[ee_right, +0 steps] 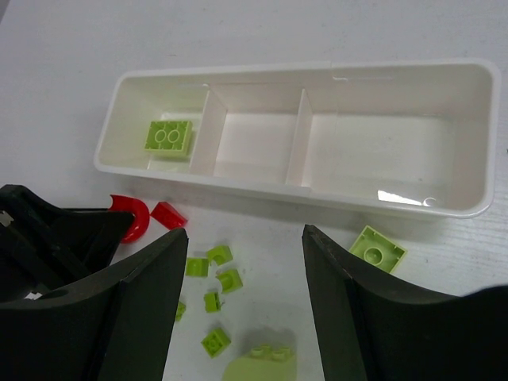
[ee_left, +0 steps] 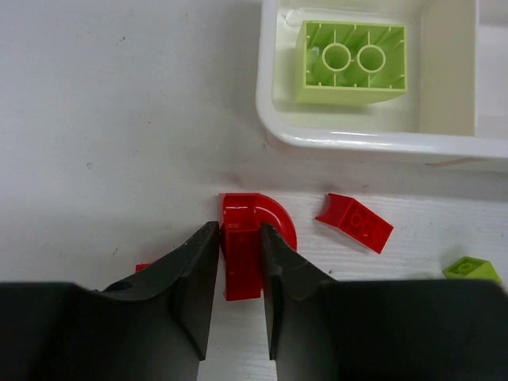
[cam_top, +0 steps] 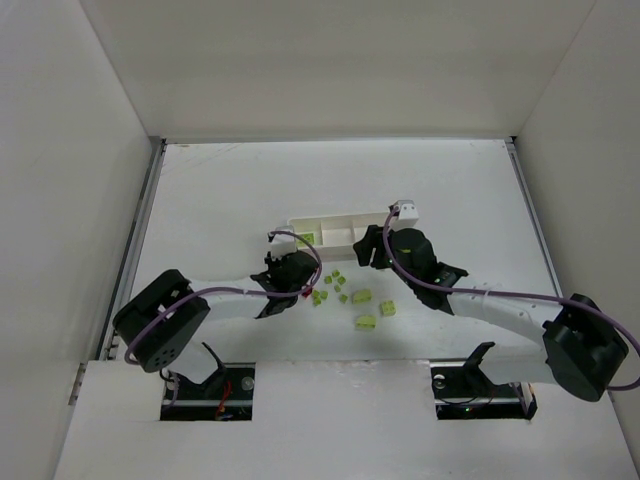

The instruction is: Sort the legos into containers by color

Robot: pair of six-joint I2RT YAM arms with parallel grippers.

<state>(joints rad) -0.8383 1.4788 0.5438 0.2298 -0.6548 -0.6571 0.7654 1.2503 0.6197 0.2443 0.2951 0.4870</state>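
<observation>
My left gripper (ee_left: 240,230) is shut on a red arch lego (ee_left: 271,213) that lies on the table just in front of the white tray (ee_left: 357,141). A red slope lego (ee_left: 355,222) lies to its right. One lime green brick (ee_left: 352,62) sits in the tray's left compartment, and it also shows in the right wrist view (ee_right: 168,136). My right gripper (ee_right: 244,234) is open and empty, above several small green legos (ee_right: 214,262) near the tray (ee_right: 333,70). In the top view the left gripper (cam_top: 303,290) and the right gripper (cam_top: 372,250) flank the green legos (cam_top: 335,285).
The tray's middle and right compartments hold nothing. A green square plate (ee_right: 377,248) lies by the tray's front wall. A larger pale green brick (ee_right: 262,365) lies below the right gripper. More green bricks (cam_top: 366,321) lie toward the near edge. White walls enclose the table.
</observation>
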